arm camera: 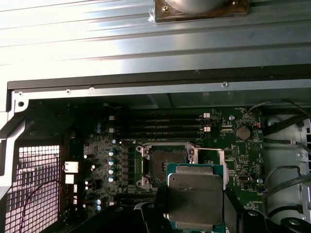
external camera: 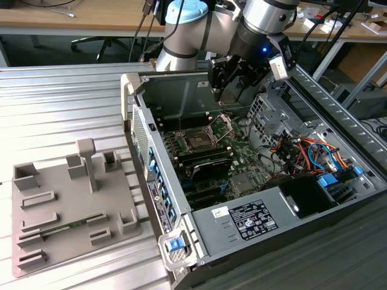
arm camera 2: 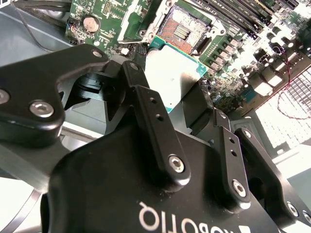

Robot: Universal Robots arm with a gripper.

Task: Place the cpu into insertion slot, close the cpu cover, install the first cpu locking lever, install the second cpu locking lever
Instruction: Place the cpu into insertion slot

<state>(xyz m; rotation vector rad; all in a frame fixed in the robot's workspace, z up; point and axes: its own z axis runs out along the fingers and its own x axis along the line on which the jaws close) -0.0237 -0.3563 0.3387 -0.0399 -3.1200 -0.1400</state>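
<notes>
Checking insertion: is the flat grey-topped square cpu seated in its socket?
No, the flat square grey-topped cpu is in the black gripper, and the socket lies empty.

Ribbed silver metal tabletop (external camera: 60, 103) spans near ground and exterior view's left, grooves running left to right. Long wooden desk (external camera: 91, 24) along far edge, loose cables (external camera: 60, 12) on top. Office chair base (external camera: 100, 43) in dark space under desk. Second wooden desk (external camera: 363, 33) far right. In first wrist view, ribbed metal bright with glare.
</notes>
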